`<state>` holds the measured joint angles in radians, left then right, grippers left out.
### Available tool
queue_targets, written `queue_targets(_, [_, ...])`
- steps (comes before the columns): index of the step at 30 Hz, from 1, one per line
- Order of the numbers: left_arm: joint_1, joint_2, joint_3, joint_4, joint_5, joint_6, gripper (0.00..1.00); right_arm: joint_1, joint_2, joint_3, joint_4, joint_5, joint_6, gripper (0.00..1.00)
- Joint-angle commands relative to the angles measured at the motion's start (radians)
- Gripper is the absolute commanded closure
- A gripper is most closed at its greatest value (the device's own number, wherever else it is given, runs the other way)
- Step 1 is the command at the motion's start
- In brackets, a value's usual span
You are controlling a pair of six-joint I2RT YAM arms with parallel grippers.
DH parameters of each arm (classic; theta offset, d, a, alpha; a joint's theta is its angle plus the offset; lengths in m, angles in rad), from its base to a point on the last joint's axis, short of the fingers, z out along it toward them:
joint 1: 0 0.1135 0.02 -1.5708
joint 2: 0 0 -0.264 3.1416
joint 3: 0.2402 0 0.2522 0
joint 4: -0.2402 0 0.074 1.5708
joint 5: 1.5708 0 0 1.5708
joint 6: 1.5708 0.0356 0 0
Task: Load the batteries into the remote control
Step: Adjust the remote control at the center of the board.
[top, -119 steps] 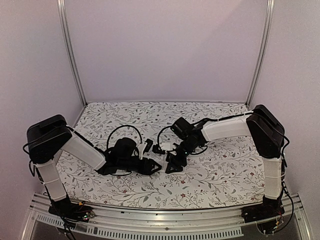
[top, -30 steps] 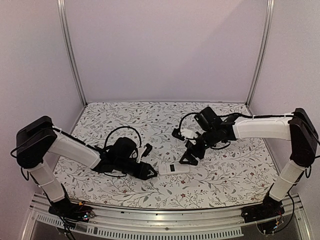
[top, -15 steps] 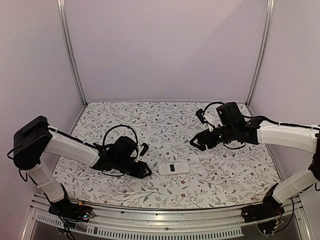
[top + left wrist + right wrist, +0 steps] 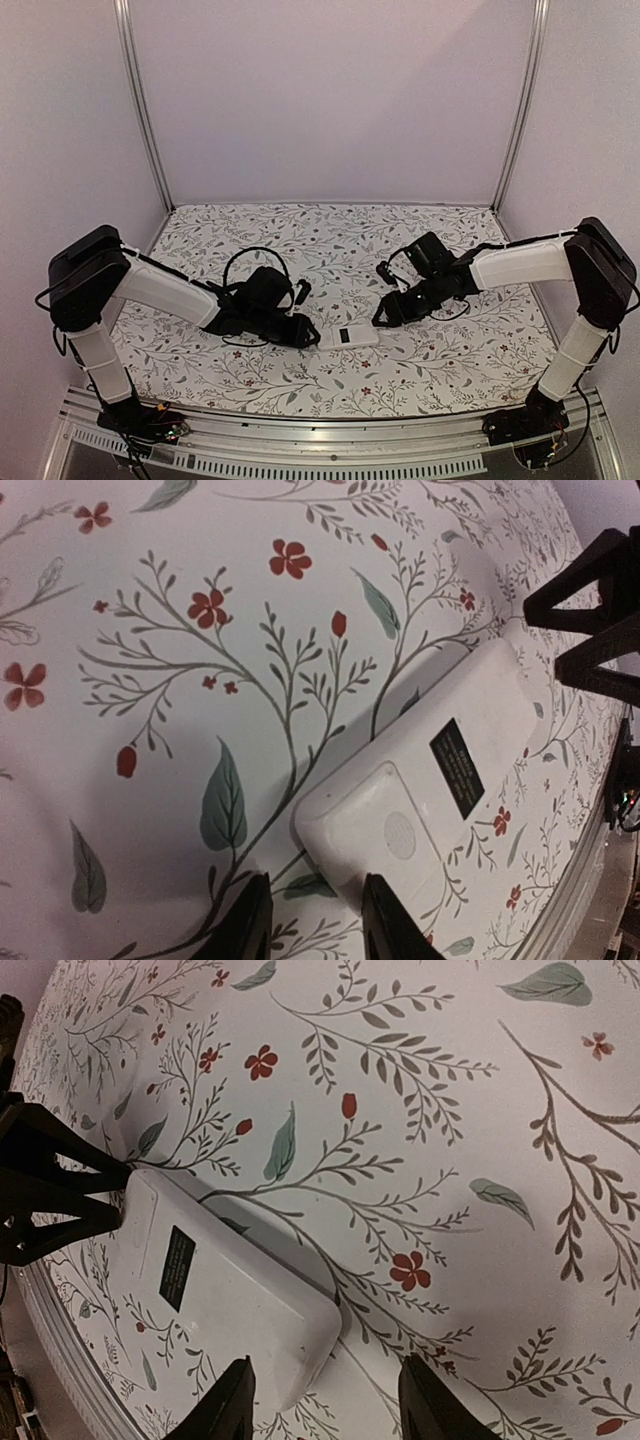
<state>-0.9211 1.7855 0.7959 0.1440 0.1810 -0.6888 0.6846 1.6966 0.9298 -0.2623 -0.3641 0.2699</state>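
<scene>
The remote control [image 4: 348, 336] lies flat on the floral cloth, its plain white back with a black label up [image 4: 430, 780] [image 4: 220, 1300]. My left gripper [image 4: 308, 338] [image 4: 312, 925] is low at its left end, jaws narrowly open, and the remote's corner lies just ahead of the right finger. My right gripper [image 4: 383, 315] [image 4: 330, 1405] is at the remote's right end, open, with the rounded corner reaching toward the gap. Neither holds anything. The batteries are out of view.
Black cable loops [image 4: 250, 262] arch over the left wrist. The metal front rail [image 4: 330, 452] runs close below the remote. Upright frame posts [image 4: 520, 110] and walls close in the back and sides.
My right arm swung back from the far right to the remote's right end while its jaws narrowed. My left gripper slid right up to the remote's left end. The remote stayed put.
</scene>
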Motion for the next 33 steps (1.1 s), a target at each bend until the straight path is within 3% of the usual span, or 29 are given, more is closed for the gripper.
queue_targets(1, [-0.017,0.041,0.023,-0.008,0.02,-0.02,0.7,-0.005,0.06,0.031,0.026,-0.085,0.051,0.53])
queue_targets(20, [-0.056,0.096,0.023,-0.002,0.104,-0.043,0.86,0.017,0.152,0.007,0.112,-0.223,0.117,0.85])
queue_targets(33, [-0.097,0.194,0.062,0.098,0.269,-0.043,0.9,0.07,0.208,0.04,0.187,-0.265,0.17,0.91])
